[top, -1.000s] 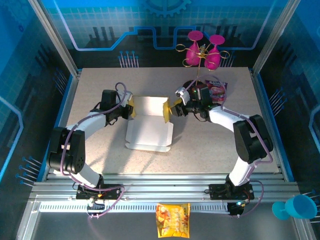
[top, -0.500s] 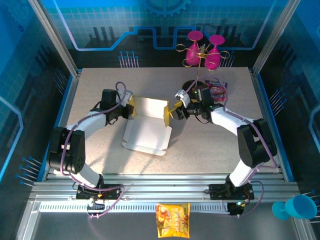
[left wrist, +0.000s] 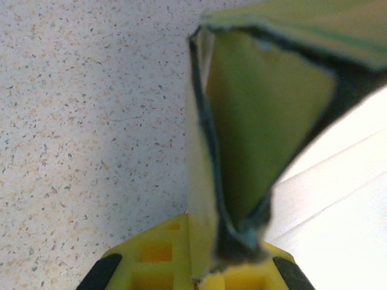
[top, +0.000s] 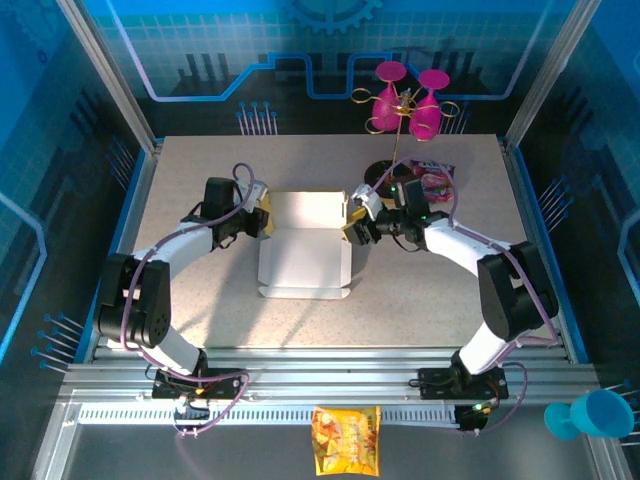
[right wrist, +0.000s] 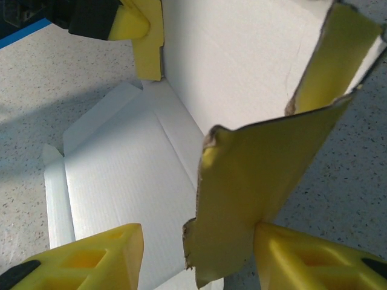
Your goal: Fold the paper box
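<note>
Nearest us, a snack bag (top: 345, 440) lies on the front rail. Beyond it, at mid-bench (top: 420, 310), the paper box (top: 305, 260) lies open, white inside up, directly between our two hands. Our left hand (top: 262, 222) is clamped on its left side flap. Our right hand (top: 352, 230) stands part-open, the golden right flap (right wrist: 260, 181) upright between its fingers, leaning on one, not pinched. We judge that flap folds inward, leftward, next.
</note>
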